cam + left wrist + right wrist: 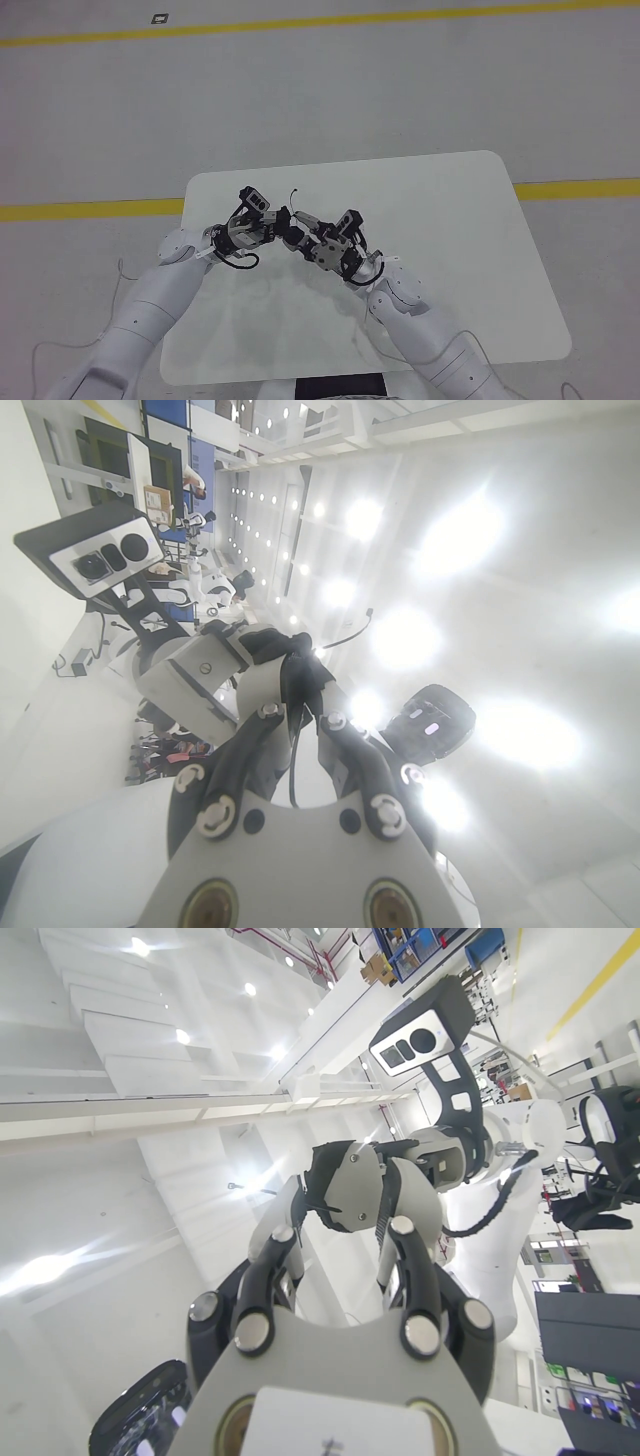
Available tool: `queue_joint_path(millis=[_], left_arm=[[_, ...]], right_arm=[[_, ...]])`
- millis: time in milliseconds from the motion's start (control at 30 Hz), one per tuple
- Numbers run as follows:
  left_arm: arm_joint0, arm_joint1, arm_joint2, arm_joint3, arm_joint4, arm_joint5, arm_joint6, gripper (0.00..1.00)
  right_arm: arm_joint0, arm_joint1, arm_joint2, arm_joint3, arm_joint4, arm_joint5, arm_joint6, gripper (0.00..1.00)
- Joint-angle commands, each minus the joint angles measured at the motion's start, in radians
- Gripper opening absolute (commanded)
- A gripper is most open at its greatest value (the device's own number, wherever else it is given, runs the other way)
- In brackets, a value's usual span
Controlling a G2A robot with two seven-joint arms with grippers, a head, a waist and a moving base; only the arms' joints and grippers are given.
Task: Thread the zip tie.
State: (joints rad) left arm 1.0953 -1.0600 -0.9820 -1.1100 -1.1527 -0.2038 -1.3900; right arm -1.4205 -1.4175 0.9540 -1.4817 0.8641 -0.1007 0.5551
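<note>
The left end effector [300, 677] has its black padded tips together, clamped on the zip tie [347, 634]. The right end effector [350, 1180] meets it tip to tip, and whether that one is apart or clamped I cannot tell.

The zip tie is a thin black strap, slightly curved, with a small square head [370, 612] at its free end. It is held in the air over the middle of the desk [450, 200], well clear of the surface, right where the two end effectors come together. In the left wrist view the free length leaves the padded tips and rises against the bright ceiling, head farthest out. A second thin black strand, which appears to be the strap's other part, runs back between the left end effector's fingers [260, 695] toward the wrist. In the right wrist view a fine pointed black strand lies across the grey tip of the left end effector. In the top view the strap shows as a short line whose long axis runs from the meeting point toward the desk's far edge.

The desk is white with rounded corners. Yellow lines [300, 22] cross the grey floor beyond and beside it, and a small dark plate [160, 18] lies on the floor near the far line.
</note>
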Motion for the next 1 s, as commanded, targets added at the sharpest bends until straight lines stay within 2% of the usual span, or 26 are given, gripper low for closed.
queue_joint_path(millis=[0,567,733,800,967], left_arm=[[0.0,0.0,0.0,0.0,0.0,0.0,0.0,0.0],[0.0,0.0,0.0,0.0,0.0,0.0,0.0,0.0],[0.0,0.0,0.0,0.0,0.0,0.0,0.0,0.0],[0.0,0.0,0.0,0.0,0.0,0.0,0.0,0.0],[0.0,0.0,0.0,0.0,0.0,0.0,0.0,0.0]], right_arm=[[-0.001,0.0,0.002,-0.003,0.0,-0.005,-0.001,0.31],[-0.016,-0.001,0.024,-0.018,0.003,-0.058,-0.014,0.23],[-0.02,-0.001,0.028,-0.016,0.003,-0.066,-0.012,0.15],[-0.021,-0.001,0.029,-0.016,0.002,-0.068,-0.012,0.06],[-0.024,-0.001,0.032,-0.013,-0.004,-0.074,-0.011,0.0]])
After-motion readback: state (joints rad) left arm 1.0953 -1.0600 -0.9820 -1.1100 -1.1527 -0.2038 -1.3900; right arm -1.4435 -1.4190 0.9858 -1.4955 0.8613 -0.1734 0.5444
